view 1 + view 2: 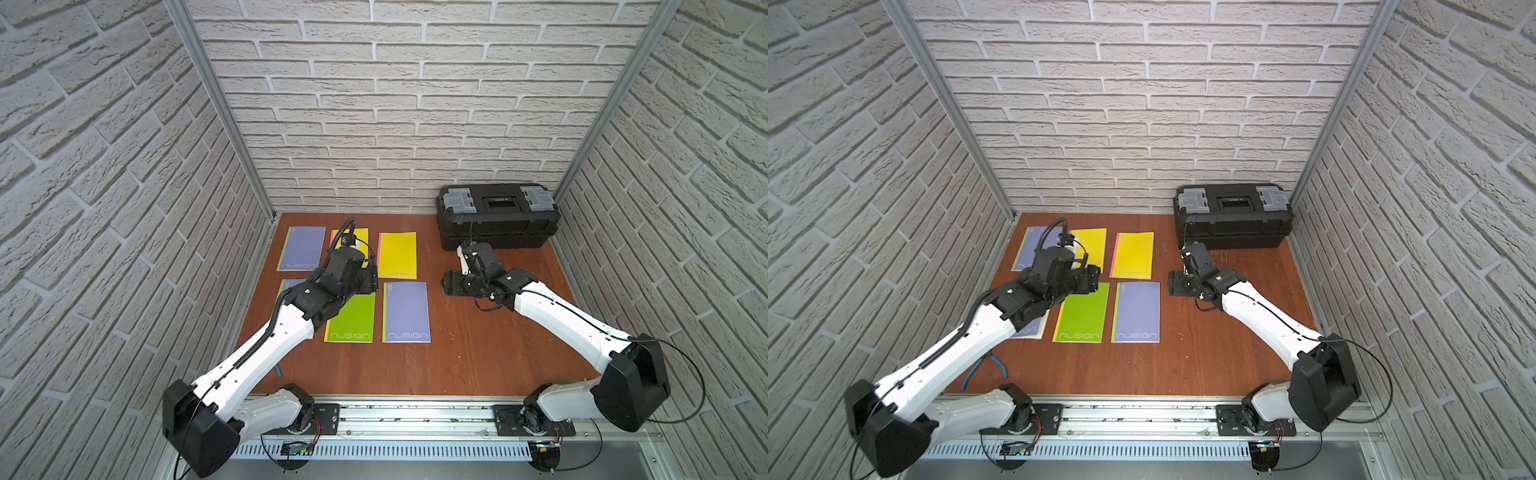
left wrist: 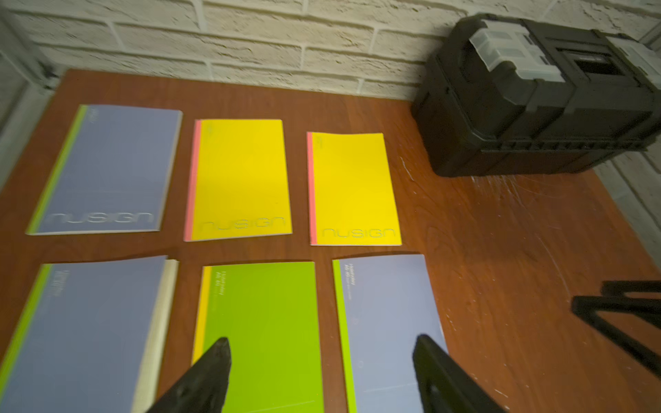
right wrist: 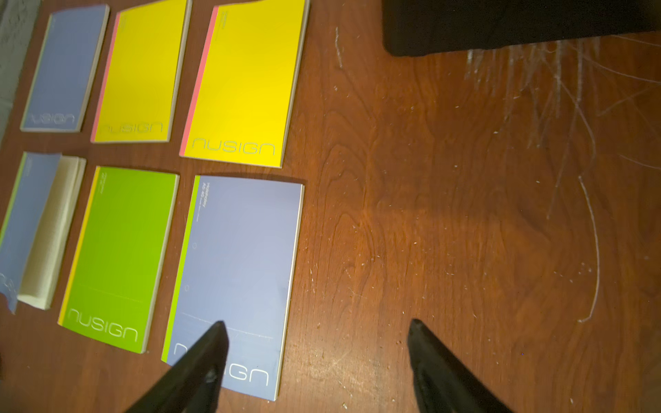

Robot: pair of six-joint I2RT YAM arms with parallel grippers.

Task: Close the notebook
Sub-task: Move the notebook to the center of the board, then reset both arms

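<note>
So, the front-left notebook lies at the front left of a two-by-three grid of notebooks on the left half of the table. Its blue cover is down over most of the block. A strip of cream pages shows along the free edge, and I cannot tell whether the cover lies quite flat. In both top views the left arm hides most of it.

Just beside it in the front row lie the green notebook and then the front blue notebook, both closed. Behind them, closed as well, are the back blue notebook, the middle yellow notebook and the right yellow notebook. Narrow gaps of table separate all six.

The left gripper hangs above the front row, jaws wide apart and empty. In its wrist view one finger shows over the green cover and the other over the front blue one. The right gripper is likewise spread wide and holds nothing. It is above bare table just beside the front blue notebook.

A black toolbox stands shut in the back right corner, against the wall.
</note>
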